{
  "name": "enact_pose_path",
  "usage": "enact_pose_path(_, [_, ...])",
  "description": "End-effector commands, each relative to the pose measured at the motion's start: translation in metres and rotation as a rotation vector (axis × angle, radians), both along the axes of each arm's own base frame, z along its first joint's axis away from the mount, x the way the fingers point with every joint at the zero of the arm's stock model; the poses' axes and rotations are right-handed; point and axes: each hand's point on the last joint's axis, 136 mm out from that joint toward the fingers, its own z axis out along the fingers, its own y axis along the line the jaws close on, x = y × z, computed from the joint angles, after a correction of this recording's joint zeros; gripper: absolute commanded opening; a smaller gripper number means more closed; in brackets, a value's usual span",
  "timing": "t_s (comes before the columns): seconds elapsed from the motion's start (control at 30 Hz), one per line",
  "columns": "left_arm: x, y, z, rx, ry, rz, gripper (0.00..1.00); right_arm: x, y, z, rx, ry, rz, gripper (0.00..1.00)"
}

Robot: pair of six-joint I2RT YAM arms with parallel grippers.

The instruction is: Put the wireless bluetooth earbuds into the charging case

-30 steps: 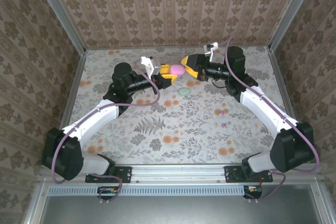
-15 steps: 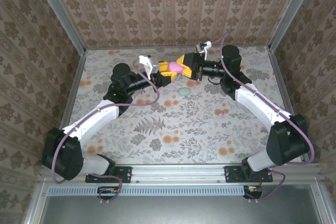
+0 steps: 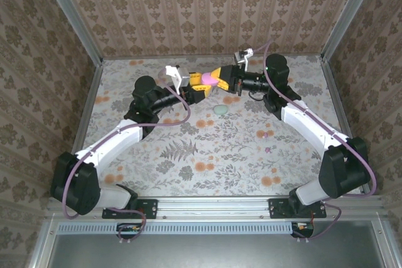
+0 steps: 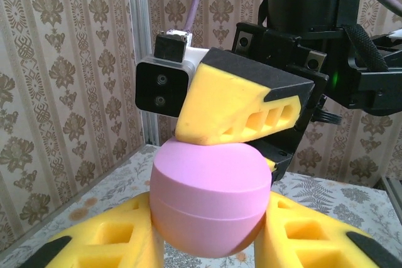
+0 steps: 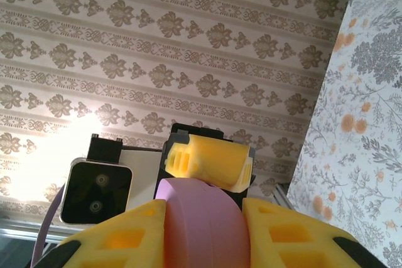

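The pink round charging case (image 3: 210, 80) hangs closed in the air over the back of the table, held from both sides. My left gripper (image 3: 201, 86) is shut on its lower half (image 4: 210, 199), with a yellow finger on either side. My right gripper (image 3: 218, 78) is shut across it (image 5: 201, 224), and one of its fingers (image 4: 239, 108) lies on the lid. Two small pink pieces that look like the earbuds (image 3: 264, 134) (image 3: 268, 150) lie on the table to the right, apart from both grippers.
A pale green oval object (image 3: 220, 110) lies on the floral table just in front of the held case. Patterned walls with metal corner posts (image 3: 75, 23) close the table in on three sides. Both arms stretch toward the back centre.
My right gripper has moved left onto the case and shut on it. The left gripper has kept the case in about the same place.
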Motion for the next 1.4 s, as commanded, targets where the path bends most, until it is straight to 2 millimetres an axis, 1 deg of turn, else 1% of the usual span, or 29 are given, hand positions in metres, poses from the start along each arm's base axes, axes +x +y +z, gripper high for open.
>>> enact_pose_path(0.0, [-0.0015,-0.0027,0.0087,-0.027,-0.013,-0.019,0.38,-0.0061,0.0010,0.0125,0.044,-0.024,-0.018,0.25])
enact_pose_path(0.4, [-0.0028,-0.0064,0.0092,-0.026,-0.004,-0.050,0.43,-0.0081,0.0058,0.0122,0.032,-0.032,-0.005,0.25])
enact_pose_path(0.6, [-0.0035,-0.0071,0.0101,-0.028,-0.001,-0.059,0.44,-0.0099,0.0077,0.0159,0.038,-0.041,0.002,0.24])
enact_pose_path(0.83, [-0.0027,-0.0076,0.0106,-0.027,0.000,-0.060,0.45,-0.0089,0.0081,0.0128,0.033,-0.032,0.000,0.24])
enact_pose_path(0.97, [-0.0026,-0.0080,0.0114,-0.025,0.003,-0.062,0.49,-0.0090,0.0087,0.0137,0.035,-0.035,0.001,0.24])
enact_pose_path(1.13, [-0.0020,-0.0089,0.0103,-0.022,0.005,-0.065,0.48,-0.0085,0.0086,0.0135,0.035,-0.033,-0.001,0.24])
enact_pose_path(1.23, [-0.0015,-0.0091,0.0100,-0.021,0.007,-0.065,0.46,-0.0083,0.0083,0.0135,0.035,-0.032,-0.003,0.24])
enact_pose_path(1.37, [-0.0023,-0.0090,0.0089,-0.015,0.007,-0.065,0.48,-0.0074,0.0068,0.0159,0.039,-0.038,-0.013,0.24])
